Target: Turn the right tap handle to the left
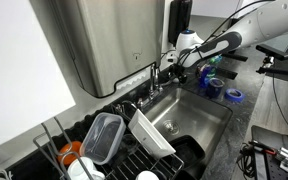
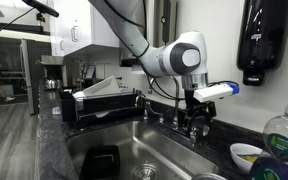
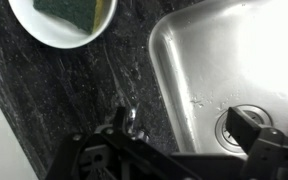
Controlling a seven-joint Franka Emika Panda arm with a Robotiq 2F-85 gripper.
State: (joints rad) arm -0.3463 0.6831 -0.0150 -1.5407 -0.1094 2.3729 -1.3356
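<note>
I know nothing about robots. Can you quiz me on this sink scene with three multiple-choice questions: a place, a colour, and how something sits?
1. Where are the robot's jaws? A inside a cupboard; B at the right tap handle by the sink; C near the ceiling.
2. The sponge in the white bowl is mainly: A green; B red; C purple.
3. The white dish in the dish rack: A lies flat; B hangs from a hook; C leans tilted.
Answers: B, the gripper sits low at the chrome handle; A, its top shows dark green; C, it rests on edge.
</note>
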